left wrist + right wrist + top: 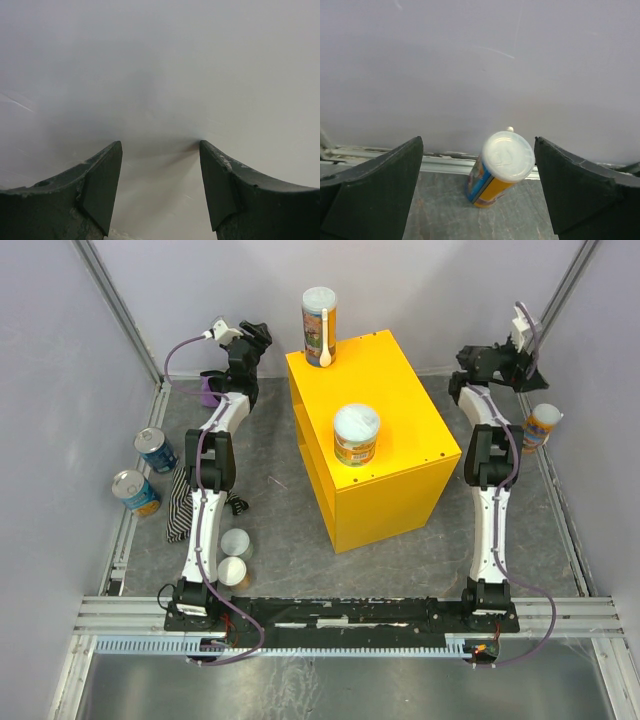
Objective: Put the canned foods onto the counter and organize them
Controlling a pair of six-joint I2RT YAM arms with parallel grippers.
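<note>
- Counting in the top view: two cans are noted on top of the yellow cabinet [400,390]. A tall tube [320,315] stands at its far corner with a white spoon [327,340] seen against it. A short pale-lidded tub [356,435] stands near the front left corner of the top.
- Five cans are recorded as not yet placed, all on the desk [280,510]: two blue tins [155,450] [135,492] by the left wall, two white-lidded tubs [235,543] [232,571] beside the left arm's base, and an orange-and-blue can [540,427] by the right wall. The task is judged to be under halfway.
- In the same view, the left gripper [252,340] is held raised off the cabinet's far left corner, well apart from every can. The right gripper [478,365] is held raised at the far right, near the orange-and-blue can. The finger states cannot be read from this view.
- Left wrist view: the fingers [100,185] are seen spread partway with nothing between them. Only a blank wall [160,60] is faced.
- Right wrist view: the fingers [375,190] are seen spread wide and nothing is held. The orange-and-blue can [500,170] is framed in the gap beyond the tips and is untouched. It stands on the desk [445,215], just beside the rail at the foot of the wall. It is judged the likeliest next pick for this arm.
</note>
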